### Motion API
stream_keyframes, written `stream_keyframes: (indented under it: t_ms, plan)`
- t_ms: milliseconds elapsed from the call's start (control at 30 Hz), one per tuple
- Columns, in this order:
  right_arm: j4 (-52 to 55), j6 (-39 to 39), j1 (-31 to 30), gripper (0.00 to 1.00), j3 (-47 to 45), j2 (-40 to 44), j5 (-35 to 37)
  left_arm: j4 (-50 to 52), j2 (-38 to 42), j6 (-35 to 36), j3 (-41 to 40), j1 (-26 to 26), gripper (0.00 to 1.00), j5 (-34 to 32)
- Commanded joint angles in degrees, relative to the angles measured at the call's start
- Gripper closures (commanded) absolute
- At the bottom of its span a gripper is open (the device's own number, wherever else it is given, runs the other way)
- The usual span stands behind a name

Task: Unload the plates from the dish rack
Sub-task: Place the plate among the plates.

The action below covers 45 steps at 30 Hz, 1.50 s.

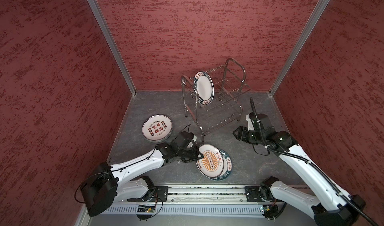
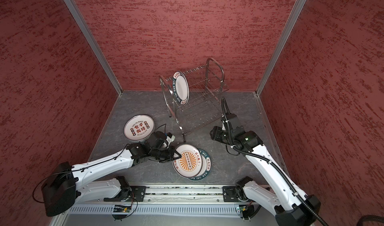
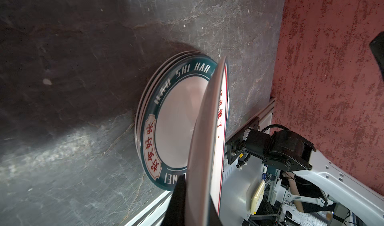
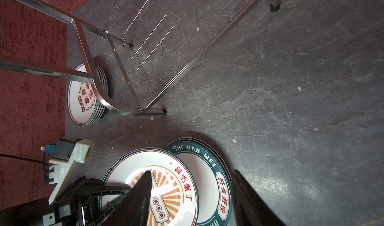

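Holds sunburst plate [image 1: 211, 161] tilted over teal-rimmed stack [image 1: 228, 161] on table [image 1: 249, 166], left fingers [image 3: 177, 202] clamped on rim. Likely mid-placement; needs flattening, release. Then last plate [image 1: 204, 87], upright in dish rack [image 1: 220, 102], near right fingers [image 4: 142, 195], apart, empty.

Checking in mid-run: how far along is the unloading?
Mostly done. Two stacks already lie on the table: a red-character stack and a teal-rimmed stack. In hand: the left gripper is shut on the sunburst plate, tilted over the teal-rimmed stack. Left: one plate stands in the rack; the right gripper is open and empty near it.
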<state>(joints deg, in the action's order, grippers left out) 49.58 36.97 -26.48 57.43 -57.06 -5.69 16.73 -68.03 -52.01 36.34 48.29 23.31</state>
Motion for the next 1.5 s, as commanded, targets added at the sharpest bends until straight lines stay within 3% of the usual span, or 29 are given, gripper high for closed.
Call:
stream_keyframes:
  t_ms: [0,267,433,633,900,1467]
  plan:
    - [0.25,-0.85,0.29,0.38,-0.14,0.11,0.73,-2.18,-1.14,0.68,1.88,0.99,1.00,-0.65]
    - [0.34,-1.20,0.42,0.38,0.01,-0.25,0.51,0.12,-5.00,1.46,4.37,1.89,0.94,-2.28]
    - [0.27,-1.31,0.43,0.37,-0.13,-0.25,0.24,2.33,-6.54,1.65,5.97,2.26,0.79,-3.67]
    - [0.32,-1.64,0.40,0.37,-0.04,-0.51,0.07,4.60,-8.04,2.08,7.47,2.73,0.72,-5.07]
    - [1.83,-2.69,0.40,0.36,2.22,-1.47,2.51,8.50,-10.88,2.63,10.32,4.31,0.49,-7.62]
    - [1.48,-2.96,0.42,0.35,2.13,-0.95,2.00,11.62,-14.03,3.74,13.69,5.75,0.39,-9.90]
